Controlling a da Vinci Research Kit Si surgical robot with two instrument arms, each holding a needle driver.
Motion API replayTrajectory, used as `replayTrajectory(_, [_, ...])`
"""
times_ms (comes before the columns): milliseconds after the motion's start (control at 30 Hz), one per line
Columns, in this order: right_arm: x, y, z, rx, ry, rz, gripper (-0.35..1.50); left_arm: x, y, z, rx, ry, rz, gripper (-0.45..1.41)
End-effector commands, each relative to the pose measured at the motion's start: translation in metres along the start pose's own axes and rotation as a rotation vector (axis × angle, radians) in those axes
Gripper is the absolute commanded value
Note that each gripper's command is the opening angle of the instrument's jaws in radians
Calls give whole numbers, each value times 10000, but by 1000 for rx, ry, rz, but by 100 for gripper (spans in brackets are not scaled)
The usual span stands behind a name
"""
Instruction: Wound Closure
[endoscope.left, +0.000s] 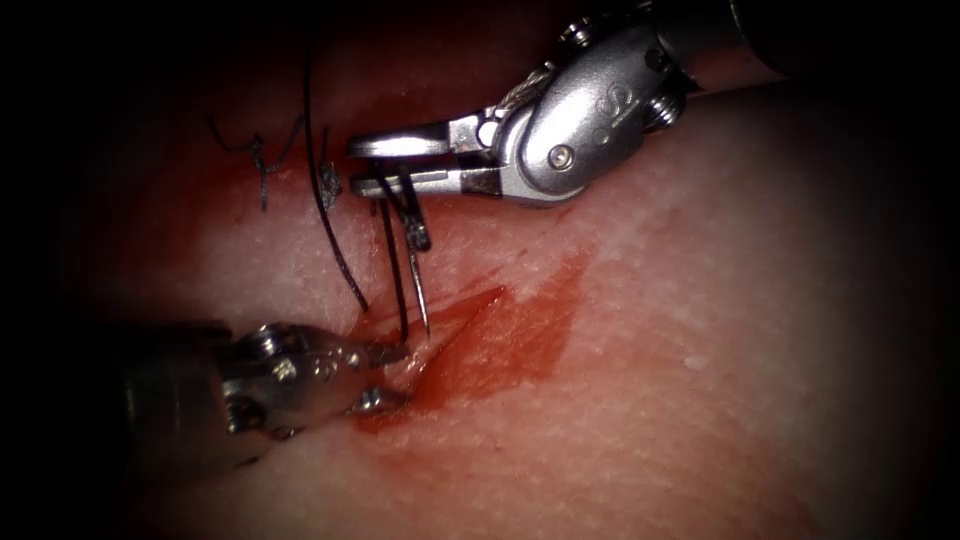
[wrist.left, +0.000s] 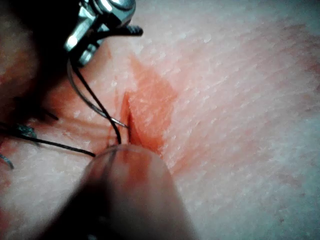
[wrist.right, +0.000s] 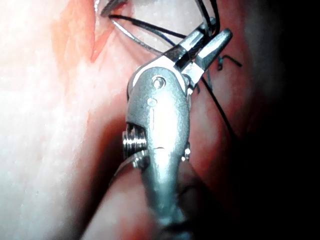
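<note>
Needle (endoscope.left: 418, 268) gripped by right hand (endoscope.left: 400, 162), tip above cut (endoscope.left: 470, 345); left hand (endoscope.left: 385, 375) spread at tissue (endoscope.left: 700, 300).

So the tissue (endoscope.left: 700, 300) was the whole base here, pale and pebbly, with the cut (endoscope.left: 455, 335) running slantwise near the middle and red fluid (endoscope.left: 530, 330) spread along and right of it. Off to the far left sat a finished knot with short cut ends of thread (endoscope.left: 262, 155) lying flat. A dark thread (endoscope.left: 335, 235) trailed across the surface down toward the cut's left side.
</note>
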Motion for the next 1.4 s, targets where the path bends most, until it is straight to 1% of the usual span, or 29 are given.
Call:
replayTrajectory(33, [-9,-4,5,0,6,-4,-35,0,4,8,-3,0,-5,74])
replayTrajectory(200, [-13,-10,-1,-13,12,-11,-35,-1,2,7,-5,0,-3,74])
replayTrajectory(567, [-14,-15,-3,-20,18,-15,-35,-3,1,5,-7,0,-6,78])
replayTrajectory(1033, [-21,-38,0,-48,42,-25,-35,-9,-1,-1,-18,-2,-10,83])
replayTrajectory(1200, [-25,-42,0,-46,32,-16,-35,-9,-1,-2,-15,0,-10,83])
replayTrajectory(1400, [-24,-43,1,-53,-6,20,-35,-10,0,-2,-14,3,-16,81])
